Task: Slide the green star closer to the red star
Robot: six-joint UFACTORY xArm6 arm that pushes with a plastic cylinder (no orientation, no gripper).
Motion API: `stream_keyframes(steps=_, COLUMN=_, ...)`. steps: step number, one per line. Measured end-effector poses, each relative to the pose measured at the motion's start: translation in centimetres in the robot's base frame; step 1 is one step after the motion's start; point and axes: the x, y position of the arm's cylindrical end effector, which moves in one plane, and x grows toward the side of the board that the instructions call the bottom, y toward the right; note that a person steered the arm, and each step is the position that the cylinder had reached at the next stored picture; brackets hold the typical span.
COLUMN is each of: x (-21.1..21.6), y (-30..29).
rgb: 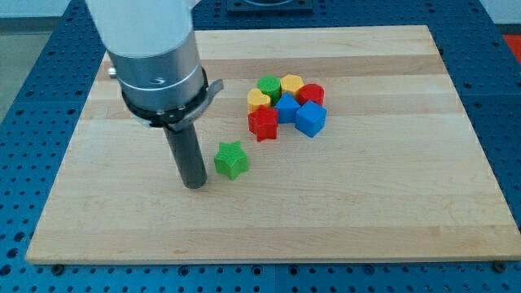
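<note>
The arm (151, 49) runs straight off the view's top, so only its pale lower housing and dark collar show, and that bulk covers a stretch of the wooden board (366, 203) behind it at the view's upper left. In the cluster, the green block (268, 85), the yellow block at the back (291, 83) and the red block at the back right (313, 92) are partly hidden by neighbours in front, so their shapes cannot be made out. The blue block in the middle (286, 107) is half tucked behind the red star (263, 124) and the blue cube (311, 119), and its shape cannot be told either.
</note>
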Motion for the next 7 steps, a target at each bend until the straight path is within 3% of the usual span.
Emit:
stream_keyframes(steps=2, x=-2.5, y=2.0)
stream_keyframes(steps=4, x=-2.3, y=7.0)
stream_keyframes(steps=7, x=1.3, y=10.3)
